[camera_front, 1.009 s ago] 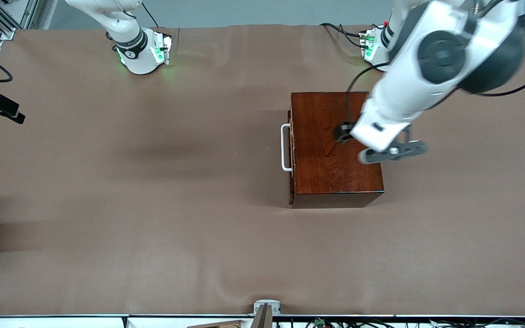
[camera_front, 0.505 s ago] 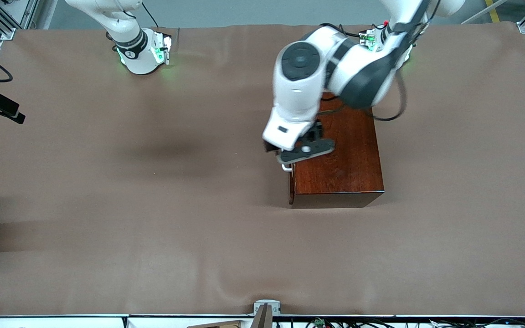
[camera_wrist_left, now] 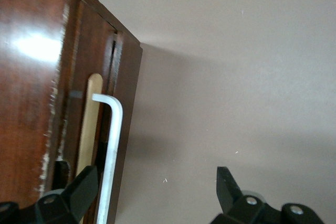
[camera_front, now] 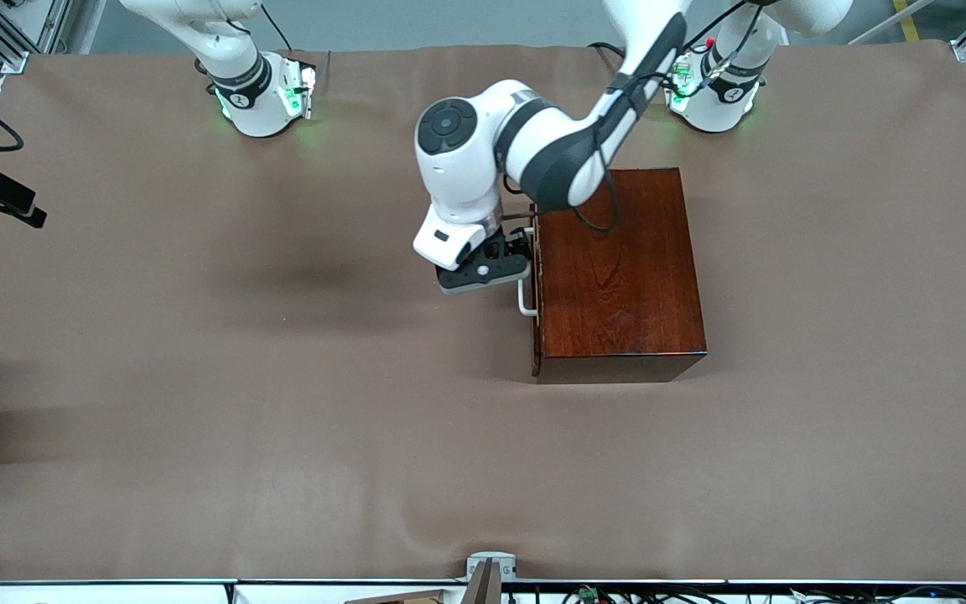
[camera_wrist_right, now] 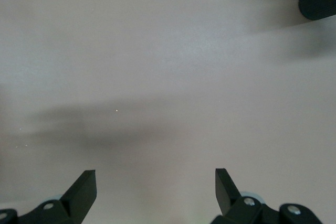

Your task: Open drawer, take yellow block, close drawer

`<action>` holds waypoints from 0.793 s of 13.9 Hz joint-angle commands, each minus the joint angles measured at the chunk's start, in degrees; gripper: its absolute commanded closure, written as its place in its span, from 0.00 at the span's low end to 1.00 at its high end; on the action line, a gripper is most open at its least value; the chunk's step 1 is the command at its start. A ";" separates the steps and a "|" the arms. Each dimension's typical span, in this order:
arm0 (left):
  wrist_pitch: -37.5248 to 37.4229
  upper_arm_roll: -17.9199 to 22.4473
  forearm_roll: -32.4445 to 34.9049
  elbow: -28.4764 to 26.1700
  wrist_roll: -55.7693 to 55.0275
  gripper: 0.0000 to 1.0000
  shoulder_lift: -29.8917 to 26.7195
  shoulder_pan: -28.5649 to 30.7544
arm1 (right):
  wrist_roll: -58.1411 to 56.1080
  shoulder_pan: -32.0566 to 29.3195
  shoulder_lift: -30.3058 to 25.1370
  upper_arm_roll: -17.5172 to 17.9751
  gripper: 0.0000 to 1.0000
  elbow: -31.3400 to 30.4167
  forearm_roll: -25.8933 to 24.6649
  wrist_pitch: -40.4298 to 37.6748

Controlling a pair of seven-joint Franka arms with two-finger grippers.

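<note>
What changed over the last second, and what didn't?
The left gripper swung from above the wooden box across to its front, and now sits open at the white handle, not gripping it. The drawer stays closed; the right gripper stays open, waiting.

High front camera; two close wrist cameras.

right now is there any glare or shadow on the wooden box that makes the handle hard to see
Left wrist view: a bright glare patch sits on the glossy wooden box, but the white handle reads clearly. Front view: the left arm hides the handle's upper part; only its lower end shows. The box casts a soft shadow on the table.
</note>
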 commanded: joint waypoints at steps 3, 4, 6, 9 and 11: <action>-1.48 0.98 2.89 2.33 2.05 0.00 4.15 -1.66 | 0.56 -1.36 0.01 1.14 0.00 0.86 -1.01 -0.78; -3.75 0.90 4.46 2.33 3.53 0.00 4.24 -1.84 | 0.56 -1.36 0.01 1.14 0.00 0.86 -1.01 -0.78; -6.49 0.72 5.09 2.33 5.56 0.00 4.50 -2.28 | 0.56 -1.27 0.01 1.14 0.00 0.77 -1.01 -0.69; -8.16 0.63 5.01 2.24 5.57 0.00 5.47 -2.28 | 0.56 -1.36 0.01 1.14 0.00 0.86 -1.01 -0.69; -8.17 0.63 4.92 2.32 5.39 0.00 6.52 -2.28 | 0.56 -1.27 0.01 1.14 0.00 0.86 -1.01 -0.78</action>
